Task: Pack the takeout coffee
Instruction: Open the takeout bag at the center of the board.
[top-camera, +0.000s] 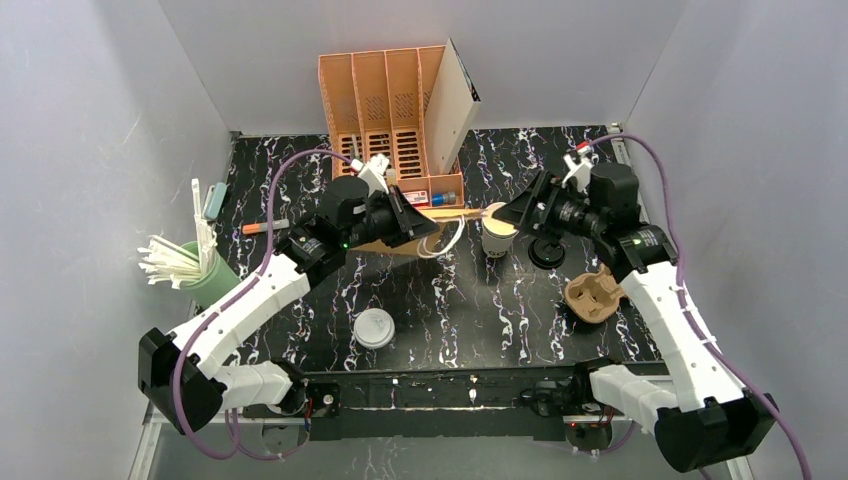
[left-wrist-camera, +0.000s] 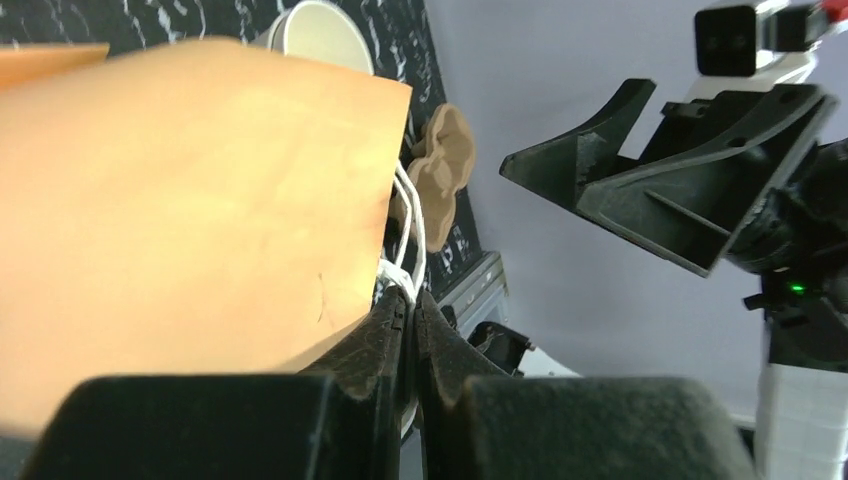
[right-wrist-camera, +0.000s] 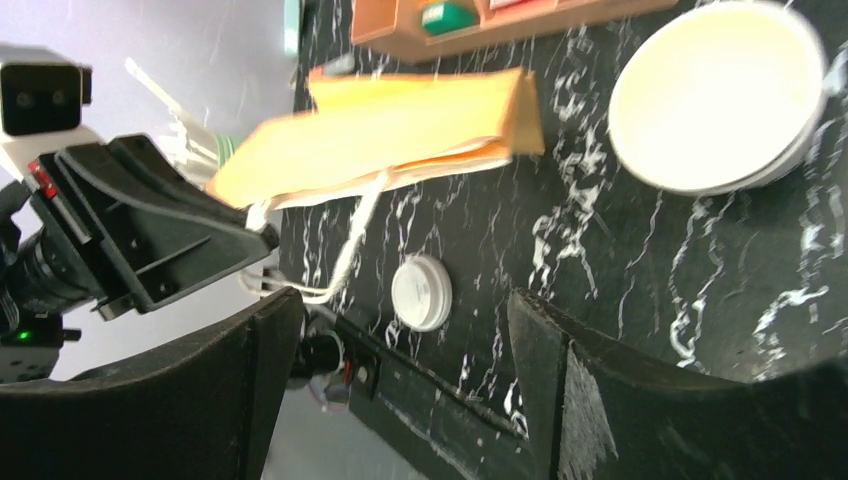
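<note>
Although only a thin tan edge from above, fills the left half of the left wrist view as a broad flat face: paper bag (left-wrist-camera: 200, 200). Shows there too, pinched at the very tip of the fully closed left gripper (left-wrist-camera: 410, 298): white cord handle (left-wrist-camera: 404, 235) of that bag.

Found only in the top view: black lid (top-camera: 547, 252), flat on the marble table (top-camera: 450, 320) at 4 o'clock of the white cup (top-camera: 497, 232), just beside it and not on it. Further along 4 o'clock, brown cup carrier (top-camera: 592, 297). At 7 o'clock, well apart, flat white lid (top-camera: 374, 327).

Stands upright and uncovered near the table's middle, white outside, pale cream inside. Hangs near the cup's 1 o'clock side with fingers spread wide, gripping nothing: right gripper (top-camera: 512, 213).

Hard to say whether the bag's mouth is open. Blurred along the cup's rim in the right wrist view. Cut by the top edge and half hidden behind the bag in the left wrist view.
</note>
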